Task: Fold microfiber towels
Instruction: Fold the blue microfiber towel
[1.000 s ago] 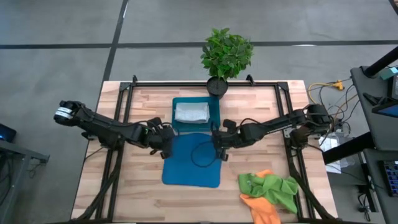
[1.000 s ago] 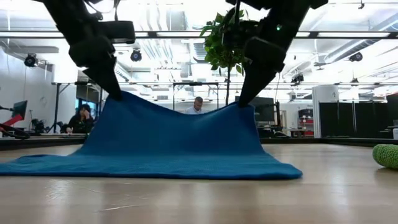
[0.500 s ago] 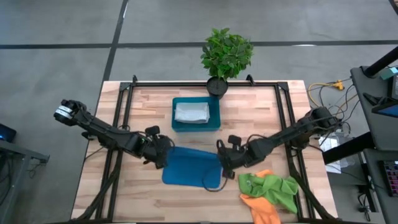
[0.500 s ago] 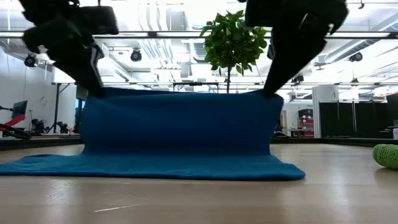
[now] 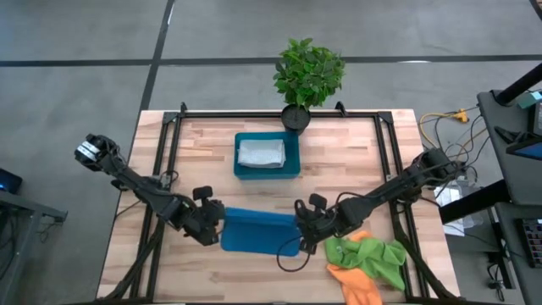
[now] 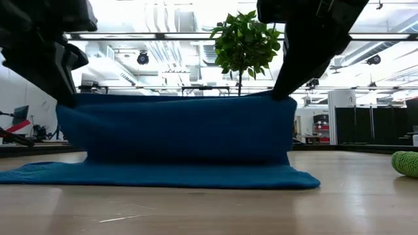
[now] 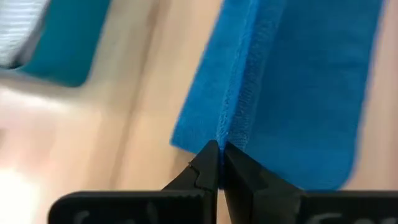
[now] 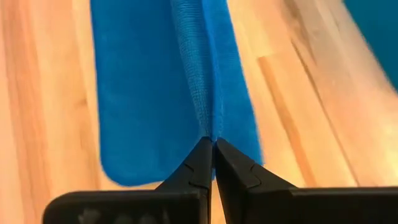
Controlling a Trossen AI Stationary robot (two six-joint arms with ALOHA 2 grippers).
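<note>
Two corners of the bright blue towel (image 5: pixel 258 230) are pinched and lifted, one by the left gripper (image 7: pixel 219 149), one by the right gripper (image 8: pixel 211 144), each clamped tight on the nubby hemmed edge. The soft cloth is draped in a sagging sheet over its flat lower half on the pale, planked wooden table (image 5: pixel 339 161), near the front edge.

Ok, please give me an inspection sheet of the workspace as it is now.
Surface: wooden table, partly bare.
Job's things: blue towel lifted along one edge, half folded; grey-white towel in blue tray; green towel and orange towel heaped together.
Clutter: potted plant.
Grippers: left pincer and right pincer each shut on the blue towel's raised edge.
Cables: a black loop beside the blue towel.
Surroundings: open workshop hall.
</note>
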